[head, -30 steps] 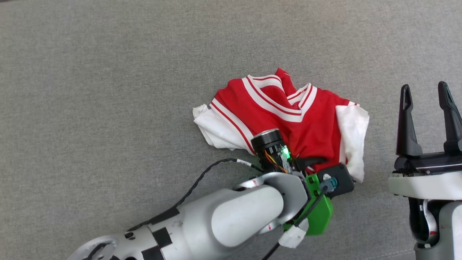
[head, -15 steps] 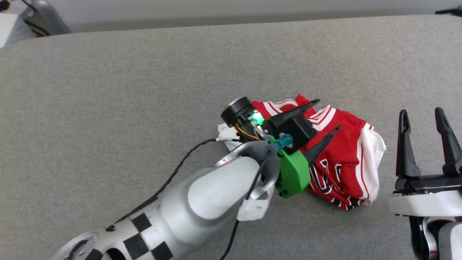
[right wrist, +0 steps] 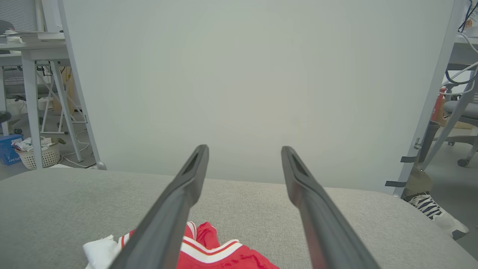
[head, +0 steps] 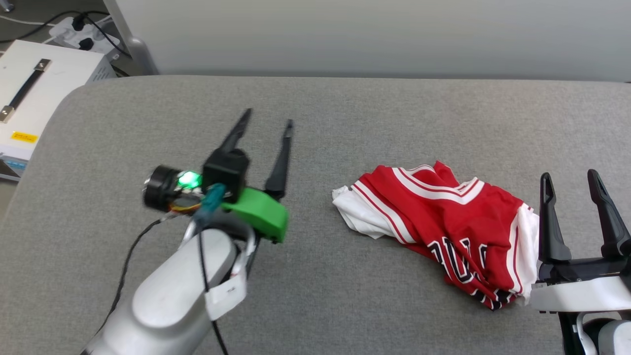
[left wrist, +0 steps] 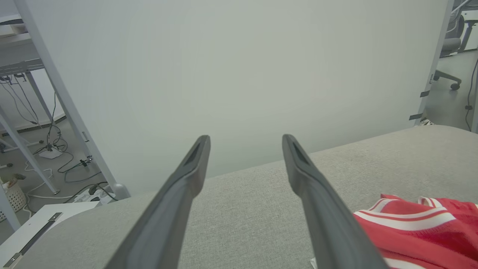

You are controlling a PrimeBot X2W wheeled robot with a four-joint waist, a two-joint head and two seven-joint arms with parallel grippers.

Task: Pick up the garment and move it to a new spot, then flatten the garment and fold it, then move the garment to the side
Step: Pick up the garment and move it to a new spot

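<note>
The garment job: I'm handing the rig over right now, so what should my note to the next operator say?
The garment lies crumpled on the grey surface, held by nothing.
The left gripper is open and empty, well to the left of it.
The right gripper is open and empty, just to the right of it.
Done: garment set down.
Left: flatten it, fold it, move it aside.

One garment (head: 443, 217), one left end effector (head: 268, 117), one right end effector (head: 568, 174), one table (head: 345, 108)

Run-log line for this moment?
garment: crumpled on grey surface, unheld | left gripper: open, empty, left of garment | right gripper: open, empty, by garment's right edge
</note>
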